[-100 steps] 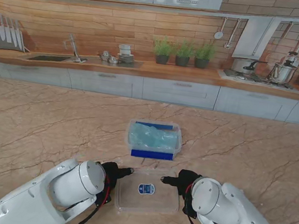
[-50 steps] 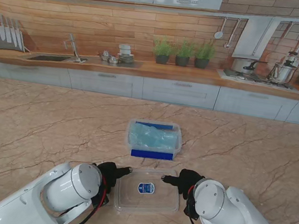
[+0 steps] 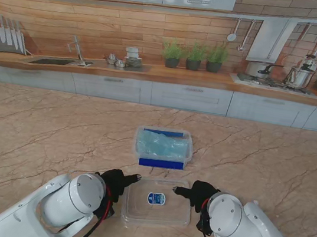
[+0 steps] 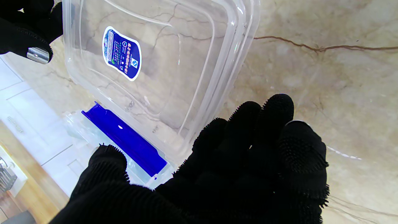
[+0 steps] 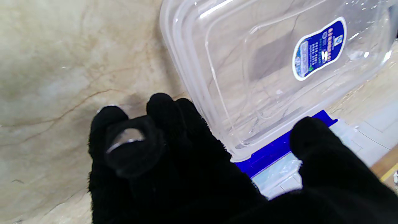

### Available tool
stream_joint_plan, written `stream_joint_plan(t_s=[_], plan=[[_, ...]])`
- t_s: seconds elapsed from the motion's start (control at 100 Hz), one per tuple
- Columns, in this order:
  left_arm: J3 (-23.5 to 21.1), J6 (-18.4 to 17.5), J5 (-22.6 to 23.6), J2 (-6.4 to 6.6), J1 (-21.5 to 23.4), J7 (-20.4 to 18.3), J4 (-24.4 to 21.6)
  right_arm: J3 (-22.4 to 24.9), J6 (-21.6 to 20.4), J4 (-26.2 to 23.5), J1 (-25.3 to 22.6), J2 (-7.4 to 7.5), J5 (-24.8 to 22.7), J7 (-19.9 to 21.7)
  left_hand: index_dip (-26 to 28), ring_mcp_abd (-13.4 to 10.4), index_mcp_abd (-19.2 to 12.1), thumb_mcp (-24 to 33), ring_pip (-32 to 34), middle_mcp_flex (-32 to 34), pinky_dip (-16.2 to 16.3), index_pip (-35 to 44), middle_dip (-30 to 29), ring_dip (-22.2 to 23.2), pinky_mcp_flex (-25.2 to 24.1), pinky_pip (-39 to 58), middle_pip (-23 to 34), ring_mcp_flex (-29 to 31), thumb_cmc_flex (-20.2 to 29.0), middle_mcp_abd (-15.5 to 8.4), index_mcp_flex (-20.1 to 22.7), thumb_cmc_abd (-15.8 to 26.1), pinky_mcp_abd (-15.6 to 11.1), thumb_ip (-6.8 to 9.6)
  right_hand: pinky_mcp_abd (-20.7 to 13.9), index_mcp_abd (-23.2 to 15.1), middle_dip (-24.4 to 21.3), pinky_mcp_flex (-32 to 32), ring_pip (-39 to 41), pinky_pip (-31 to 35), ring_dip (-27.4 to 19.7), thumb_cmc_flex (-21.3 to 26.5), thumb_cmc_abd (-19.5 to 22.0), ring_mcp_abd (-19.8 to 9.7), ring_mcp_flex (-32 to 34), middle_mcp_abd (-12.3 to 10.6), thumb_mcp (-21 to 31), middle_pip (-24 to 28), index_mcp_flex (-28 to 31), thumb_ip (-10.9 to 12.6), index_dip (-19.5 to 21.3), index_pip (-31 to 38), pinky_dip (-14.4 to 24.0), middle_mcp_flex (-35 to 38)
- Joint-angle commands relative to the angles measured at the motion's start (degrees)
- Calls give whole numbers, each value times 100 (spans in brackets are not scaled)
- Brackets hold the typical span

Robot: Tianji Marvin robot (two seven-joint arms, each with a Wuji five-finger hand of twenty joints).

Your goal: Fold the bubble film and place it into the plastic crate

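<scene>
You can see most of each hand from the stand view: only the parts nearest the wrist are hidden, and the black gloves show at the lower middle of the frame, the left hand (image 3: pixel 118 179) at one short side of the clear lid (image 3: pixel 156 203) and the right hand (image 3: pixel 195 191) at the other. Whether any finger actually touches the lid's rim is hard to tell; in the wrist views the left hand's fingers (image 4: pixel 248 137) lie close together beside the lid's edge with the thumb held apart, and the right hand's fingers (image 5: pixel 161 118) bunch together beside the opposite edge, thumb apart too. The lid is over the worktop (image 3: pixel 37 130), a blue label (image 3: pixel 156 198) at its centre. Just beyond it, at the centre of the frame, stands the plastic crate (image 3: pixel 163 147) with blue clasps on its two long sides; the bubble film (image 3: pixel 160 146) lies inside as a pale bluish crumple, its folds too blurred to read. The worktop is beige marble with brown veins. Along the top of the frame you have a wooden wall, white cabinets, a sink (image 3: pixel 53 61) at upper left, three potted herbs (image 3: pixel 195 55) in the upper middle and a hob with pots (image 3: pixel 272 73) at upper right.
</scene>
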Motion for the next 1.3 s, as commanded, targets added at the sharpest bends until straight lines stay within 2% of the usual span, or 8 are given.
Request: stream_joint_plan(t_s=[0.0,0.37,0.65,0.94,1.29], plan=[[21,-95,-54,-88,68,-39,-149,-34,-130,-181,-86,-114,77,-10,242,143,-1499,-22,-27,-159,119,196,-55,-40,-26,17,-177,-141,165,-505,145,-134,54,190,-305,-1381,71,141,193,731,59,-115,93,-13,215,240,-102,157,-39,148,90,-66,124,125],[-172,-350,-144,-145,196,101,-308,211,-376,-486,-201,-122,90,24,272,137,-1501,-22,-31,-68,151,184,-58,-40,-11,4,-167,-106,186,-544,210,-192,72,188,-321,-1395,99,166,243,768,65,-118,64,-51,238,224,-92,193,-44,150,117,-65,139,124],[-352,-617,-116,-163,328,194,-502,203,-349,-610,-61,-111,40,90,282,150,-1505,-21,-24,-37,161,183,-58,-43,31,4,-161,-66,189,-527,238,-214,92,186,-313,-1415,101,172,244,770,59,-122,58,-36,239,224,-87,187,-27,148,138,-55,140,135],[-477,-638,-148,-183,221,221,-582,85,-225,-503,355,-104,183,189,284,160,-1497,-19,28,-19,174,166,-62,-32,95,48,-166,4,202,-508,254,-237,89,185,-311,-1430,102,172,242,770,55,-113,47,-43,239,222,-76,180,-16,148,157,-45,140,135],[-467,-574,-344,-235,-388,170,-329,-68,-131,-242,1101,-95,479,390,264,197,-1499,-24,-25,-89,164,89,-87,-52,46,-1,-226,-59,212,-511,228,-250,113,180,-310,-1454,104,172,242,770,52,-111,40,-40,243,214,-71,180,-5,145,185,-32,141,143]])
